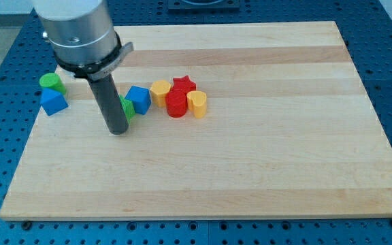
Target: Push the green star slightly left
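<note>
Camera view: my tip (118, 129) rests on the wooden board (250, 170), touching the green star (128, 107), which is mostly hidden behind the rod. No fingers on this rig. Just right: blue cube (139, 99), then a cluster of yellow block (160, 90), red star (183, 84), red cylinder (176, 105), yellow heart (197, 103). At the view's left: green cylinder (50, 82), blue block (53, 102).

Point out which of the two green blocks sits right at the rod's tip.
The green star, mostly hidden behind my tip, touching the blue cube on its right. The other green block sits far left, above the blue triangle.
</note>
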Available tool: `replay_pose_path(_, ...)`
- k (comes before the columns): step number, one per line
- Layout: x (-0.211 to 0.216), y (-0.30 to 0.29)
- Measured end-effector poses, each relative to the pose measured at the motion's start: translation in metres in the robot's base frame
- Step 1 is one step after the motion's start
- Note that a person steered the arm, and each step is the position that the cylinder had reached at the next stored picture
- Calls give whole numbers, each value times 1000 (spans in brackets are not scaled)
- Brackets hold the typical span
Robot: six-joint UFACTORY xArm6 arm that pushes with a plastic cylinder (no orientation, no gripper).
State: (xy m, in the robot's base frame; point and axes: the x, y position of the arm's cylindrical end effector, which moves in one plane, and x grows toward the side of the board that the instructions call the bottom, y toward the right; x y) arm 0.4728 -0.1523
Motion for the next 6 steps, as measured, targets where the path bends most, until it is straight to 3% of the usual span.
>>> replay_pose_path(2, 13, 51)
replay_pose_path(6, -18, 48)
